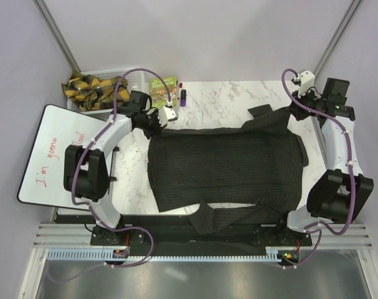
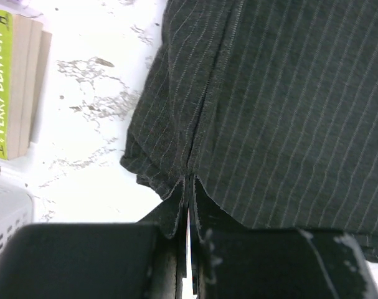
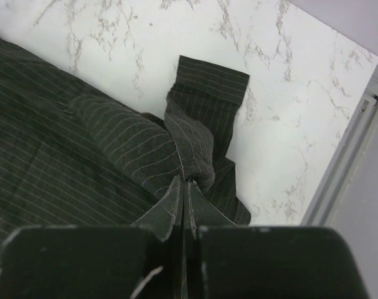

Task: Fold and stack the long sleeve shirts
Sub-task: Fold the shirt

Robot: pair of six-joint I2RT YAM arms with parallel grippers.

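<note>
The top camera looks down from above and behind the 2 arm bases [image 1: 108,235], far enough to take in the whole table [image 1: 232,93]. Each wrist camera sits just behind its jaws, very near, facing the shirt [image 1: 226,165] ahead of them; all 3 views share it.

just a white marble table [image 1: 220,103], dark striped shirt [image 1: 226,168] spread across it, green book [image 1: 162,87] at far left

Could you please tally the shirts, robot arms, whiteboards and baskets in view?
shirts: 2
robot arms: 2
whiteboard: 1
basket: 1
total: 6
</note>
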